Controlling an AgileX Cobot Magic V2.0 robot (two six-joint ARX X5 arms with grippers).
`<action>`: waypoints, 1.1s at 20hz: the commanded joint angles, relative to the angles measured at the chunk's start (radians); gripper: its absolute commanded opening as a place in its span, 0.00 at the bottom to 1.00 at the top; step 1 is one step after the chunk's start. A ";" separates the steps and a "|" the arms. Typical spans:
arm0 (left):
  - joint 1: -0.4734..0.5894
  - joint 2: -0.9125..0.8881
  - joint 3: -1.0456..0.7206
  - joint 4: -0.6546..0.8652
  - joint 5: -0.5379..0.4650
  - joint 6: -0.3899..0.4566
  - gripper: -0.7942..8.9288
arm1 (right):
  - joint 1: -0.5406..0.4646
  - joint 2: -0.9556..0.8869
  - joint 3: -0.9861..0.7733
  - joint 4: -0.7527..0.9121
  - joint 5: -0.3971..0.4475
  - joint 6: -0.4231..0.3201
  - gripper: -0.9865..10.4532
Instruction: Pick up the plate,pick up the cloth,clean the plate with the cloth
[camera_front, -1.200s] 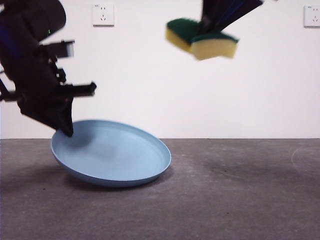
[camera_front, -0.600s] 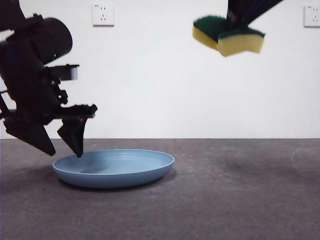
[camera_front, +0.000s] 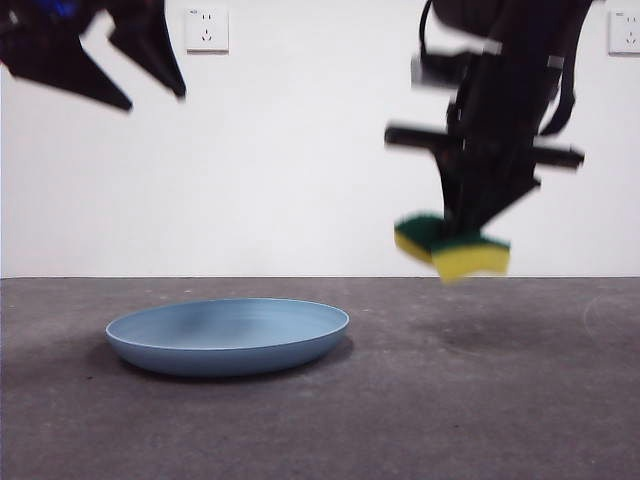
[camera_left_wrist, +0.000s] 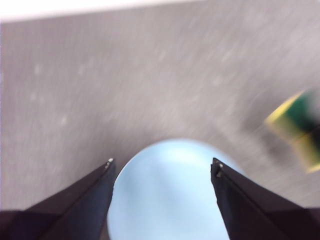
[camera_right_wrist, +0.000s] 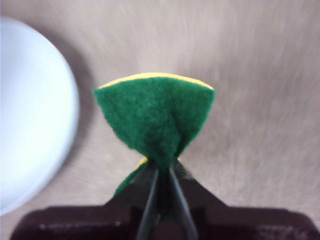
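Above the table's right half, the right gripper (camera_front: 468, 235) pinches the cloth (camera_front: 452, 248) tight between its jaws, green layer up, clear of the grey table (camera_front: 420, 400). High at the far left, the left gripper (camera_front: 150, 95) hangs with jaws spread, empty. Below it, the plate (camera_front: 228, 335) lies flat on the table, well left of the cloth.

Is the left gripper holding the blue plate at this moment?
No. The plate lies flat on the table, and the left gripper hangs above it with its jaws open and nothing between them.
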 joint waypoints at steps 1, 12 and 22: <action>-0.004 -0.058 -0.004 -0.018 0.005 -0.012 0.40 | 0.000 0.065 -0.010 -0.002 -0.003 0.018 0.09; -0.004 -0.103 -0.004 -0.123 0.004 -0.014 0.40 | -0.005 0.146 -0.010 -0.005 -0.001 0.041 0.45; -0.004 -0.102 -0.004 -0.127 0.002 -0.011 0.40 | -0.004 0.018 -0.009 -0.057 -0.001 0.042 0.38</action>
